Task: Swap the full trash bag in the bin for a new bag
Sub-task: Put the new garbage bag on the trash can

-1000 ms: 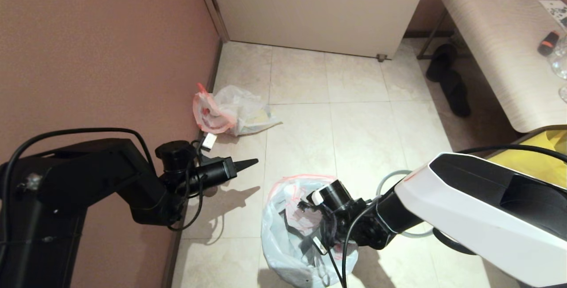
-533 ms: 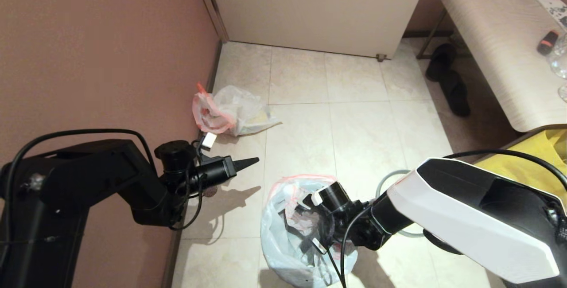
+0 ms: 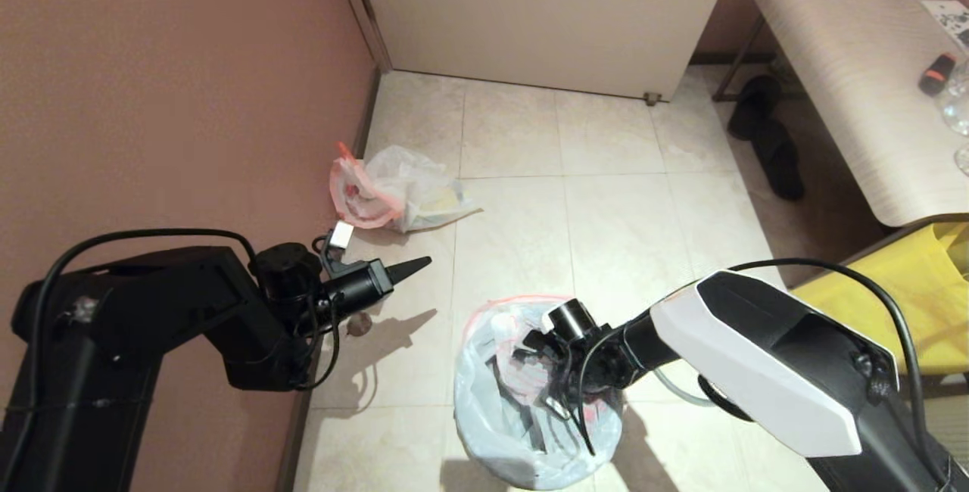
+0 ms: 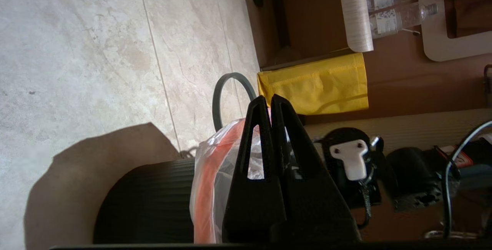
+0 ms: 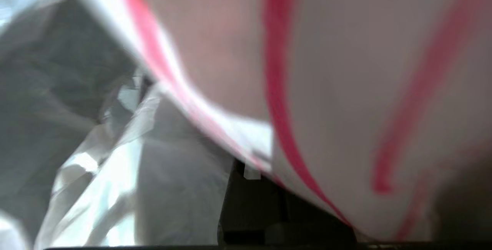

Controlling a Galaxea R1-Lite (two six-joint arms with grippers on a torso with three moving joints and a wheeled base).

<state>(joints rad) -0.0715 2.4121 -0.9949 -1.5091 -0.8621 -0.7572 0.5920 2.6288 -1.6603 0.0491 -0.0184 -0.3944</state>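
Note:
The full trash bag (image 3: 395, 191) lies lumpy on the floor tiles against the pink wall, with yellow showing through it. The new bag (image 3: 492, 401) with pink-red handles is draped over the black bin (image 4: 150, 200). My right gripper (image 3: 534, 409) reaches down inside this bag. Its fingers (image 5: 250, 211) stand close together at the base, and bag film covers their tips. The grey ring (image 4: 230, 84) lies on the floor beyond the bin. My left gripper (image 3: 415, 265) (image 4: 271, 102) hangs shut and empty above the floor, to the left of the bin.
A white door (image 3: 545, 15) closes the far side, and the wall runs along the left. At right stand a pale bench (image 3: 855, 76), dark slippers (image 3: 768, 136) under it, and a big yellow bag (image 3: 901, 303).
My right arm has swung further over the bin, and the new bag has shifted a little to the right. The left gripper has drawn back and up slightly.

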